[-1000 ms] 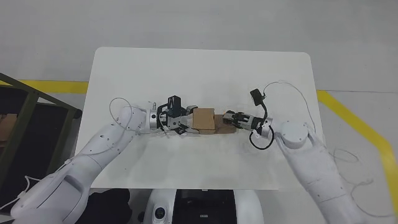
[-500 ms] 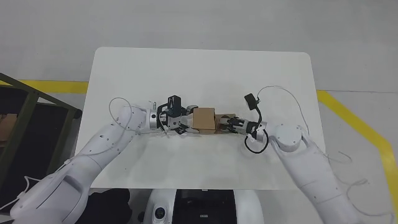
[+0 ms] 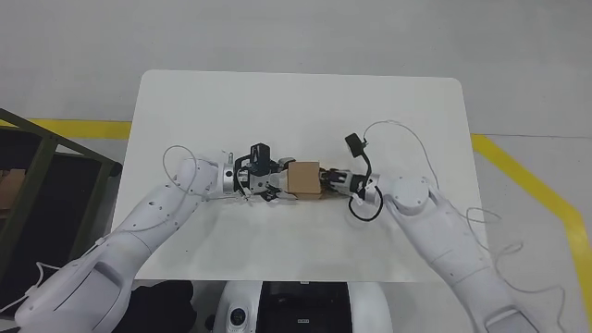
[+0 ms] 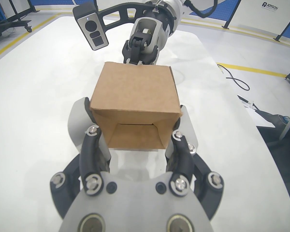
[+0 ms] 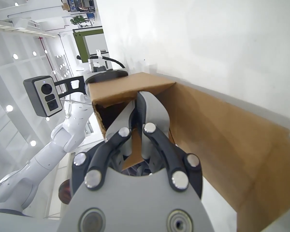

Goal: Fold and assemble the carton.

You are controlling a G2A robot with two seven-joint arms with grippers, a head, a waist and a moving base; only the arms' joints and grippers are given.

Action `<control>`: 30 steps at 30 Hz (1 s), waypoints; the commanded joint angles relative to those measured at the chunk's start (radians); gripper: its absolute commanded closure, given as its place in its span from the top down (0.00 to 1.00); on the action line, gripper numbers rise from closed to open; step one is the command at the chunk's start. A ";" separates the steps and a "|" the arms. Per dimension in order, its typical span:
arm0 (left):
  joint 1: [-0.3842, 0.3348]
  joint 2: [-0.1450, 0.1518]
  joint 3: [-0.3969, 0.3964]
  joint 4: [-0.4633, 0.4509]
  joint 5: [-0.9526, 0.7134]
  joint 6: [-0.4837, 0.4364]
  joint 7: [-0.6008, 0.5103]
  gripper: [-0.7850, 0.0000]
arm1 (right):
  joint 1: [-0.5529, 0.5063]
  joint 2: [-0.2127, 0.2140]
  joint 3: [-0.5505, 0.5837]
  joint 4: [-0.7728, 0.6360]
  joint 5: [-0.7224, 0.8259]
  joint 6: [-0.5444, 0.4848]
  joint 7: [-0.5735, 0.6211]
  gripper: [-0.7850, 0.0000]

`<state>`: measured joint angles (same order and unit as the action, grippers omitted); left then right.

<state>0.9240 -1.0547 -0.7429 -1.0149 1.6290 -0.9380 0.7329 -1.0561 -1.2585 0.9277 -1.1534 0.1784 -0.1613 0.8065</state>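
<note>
While both arms meet just below the centre of the top view, a brown cardboard carton (image 3: 302,180) sits there on the white rectangular table (image 3: 185,102), gripped at one end and pushed at the other. The left gripper (image 3: 272,183) lies at the carton's left side in the frame and the right gripper (image 3: 329,183) at its right, the box between them and touching both. Seen from the left wrist, the left gripper (image 4: 135,131) clasps the carton's open near end, its pale fingers (image 4: 78,119) pressed one against each outer side wall, with the hollow inside and a folded inner flap visible through the mouth; the right gripper (image 4: 138,60) meets the carton's far end. Seen from the right wrist, the right gripper (image 5: 138,102) has its fingers (image 5: 157,114) shut with nothing between them, pushing in at the carton's open end, while a long brown panel (image 5: 232,146) of the carton lies against the table; a thin white cable (image 3: 421,139) loops over the table right of centre in the top view.
</note>
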 commanded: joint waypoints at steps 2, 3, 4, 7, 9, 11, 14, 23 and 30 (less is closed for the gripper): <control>0.000 -0.001 0.001 0.000 -0.001 -0.001 0.000 0.73 | 0.002 -0.006 -0.008 0.016 0.013 -0.026 -0.010 0.00; 0.000 -0.001 0.001 0.001 -0.001 -0.001 -0.001 0.73 | 0.002 -0.008 -0.010 0.021 0.016 -0.037 -0.014 0.00; -0.001 -0.001 0.001 0.002 -0.001 0.001 -0.001 0.73 | 0.003 -0.008 -0.011 0.025 0.017 -0.044 -0.014 0.00; -0.002 -0.002 0.001 0.007 -0.003 0.003 -0.001 0.73 | 0.001 -0.003 0.008 0.019 0.022 -0.061 0.003 0.00; -0.002 -0.002 0.000 0.011 -0.005 0.005 -0.001 0.73 | -0.009 0.007 0.030 -0.005 0.004 -0.051 0.022 0.00; -0.003 -0.003 0.000 0.012 -0.005 0.005 -0.001 0.73 | -0.031 0.022 0.067 -0.047 -0.020 -0.030 0.034 0.00; -0.003 -0.003 0.001 0.015 -0.005 0.006 -0.002 0.73 | -0.090 0.050 0.140 -0.132 -0.058 0.013 0.038 0.00; 0.000 0.001 0.000 0.011 0.016 0.006 0.024 0.69 | -0.270 0.118 0.360 -0.350 -0.212 0.184 0.007 0.00; 0.005 0.007 -0.004 0.001 0.030 0.004 0.061 0.67 | -0.271 0.125 0.367 -0.348 -0.245 0.214 0.019 0.00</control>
<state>0.9287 -1.0490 -0.7460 -1.0120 1.6582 -0.9326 0.7881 -1.3312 -1.1330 1.2974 -1.5095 -0.0694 0.0570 0.8235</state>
